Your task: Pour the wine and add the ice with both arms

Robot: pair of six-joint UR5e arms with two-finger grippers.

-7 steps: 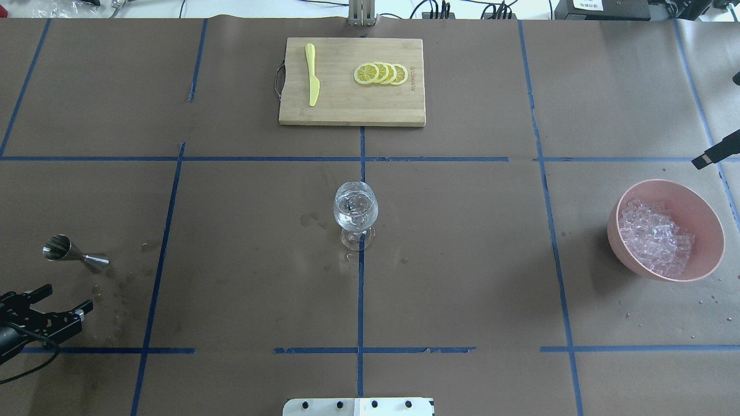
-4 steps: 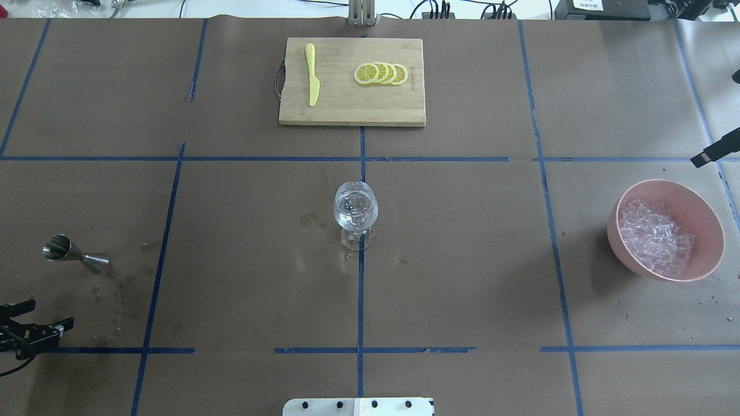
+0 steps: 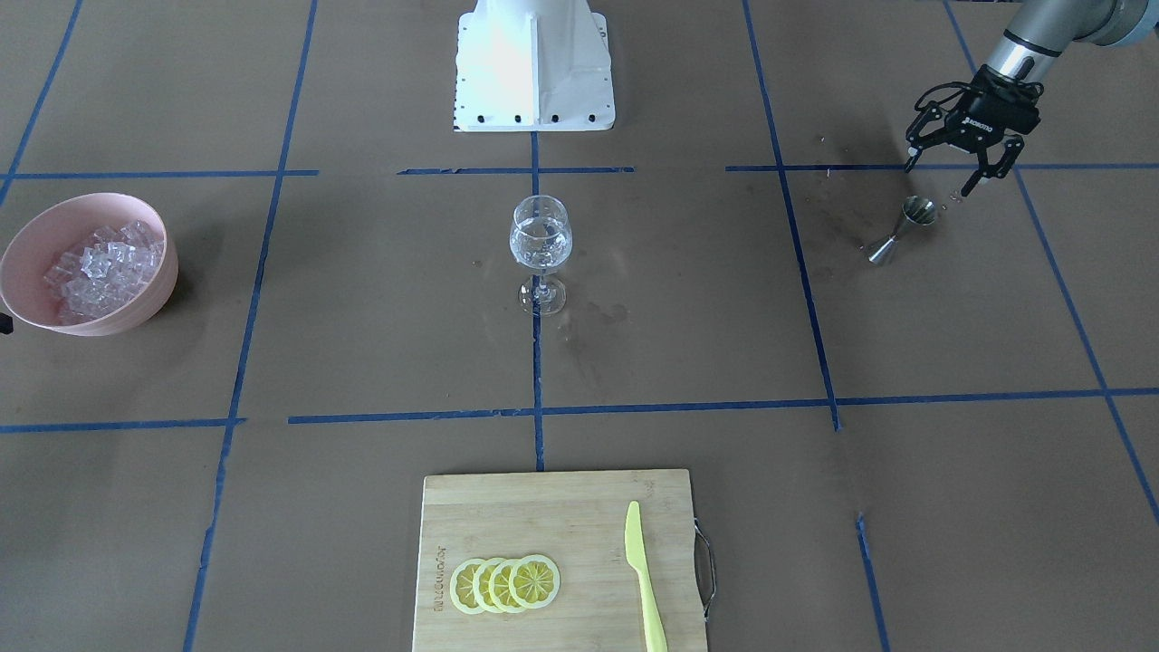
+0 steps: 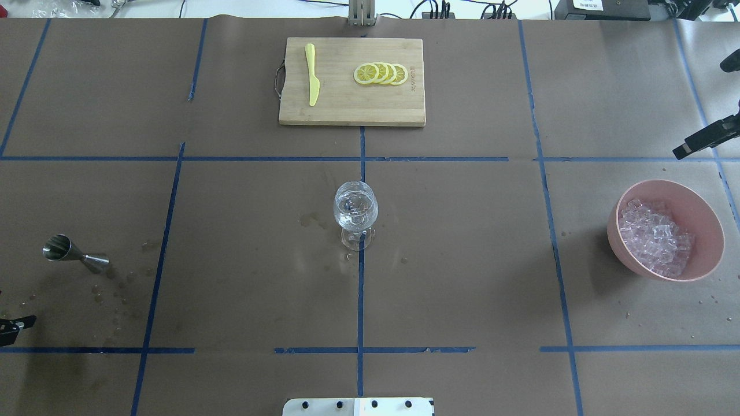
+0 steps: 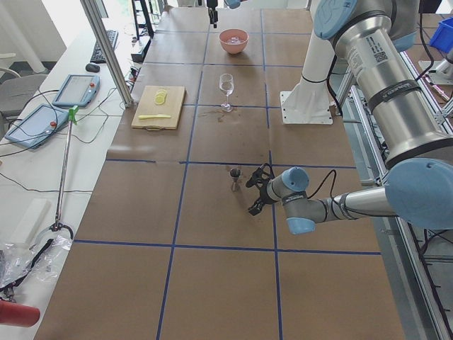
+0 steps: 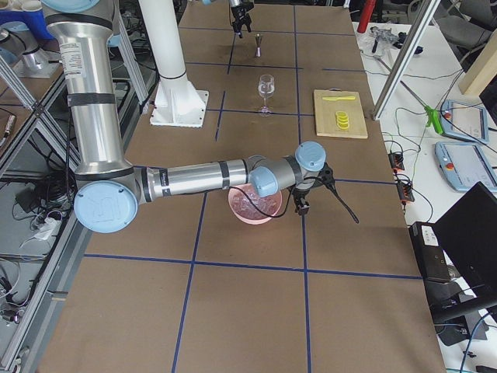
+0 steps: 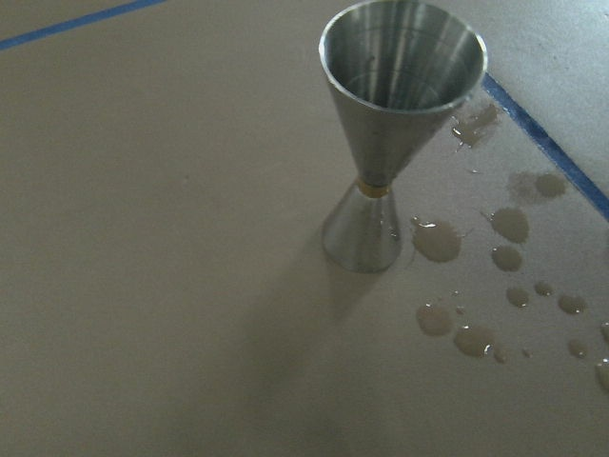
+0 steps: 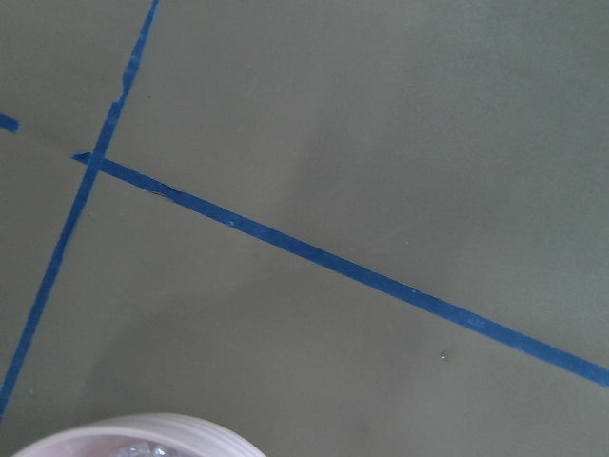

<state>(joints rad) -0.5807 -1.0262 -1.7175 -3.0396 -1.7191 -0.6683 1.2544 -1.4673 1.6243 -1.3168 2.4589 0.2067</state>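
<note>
Left gripper [image 3: 953,177]: fingers apart and holding nothing; over the last second it has backed away from the jigger, and you now see only its tip at the overhead view's edge.
Jigger [image 4: 75,255]: upright on the table, let go; droplets [image 7: 438,241] lie beside its foot.
Glass [image 4: 356,208]: at the table's centre; the wine [image 3: 540,252] sits in its bowl, so you can judge the pour done.
Bowl [image 4: 706,222]: pink, well to the right of the glass; the ice [image 4: 654,238] is heaped inside.
Right gripper [image 6: 303,203]: just beside the bowl; its fingers are apart; a thin dark rod [image 6: 345,210] juts from it, possibly a scoop, and it has shifted inward.
Meaning: adding the ice looks like your next step.
</note>
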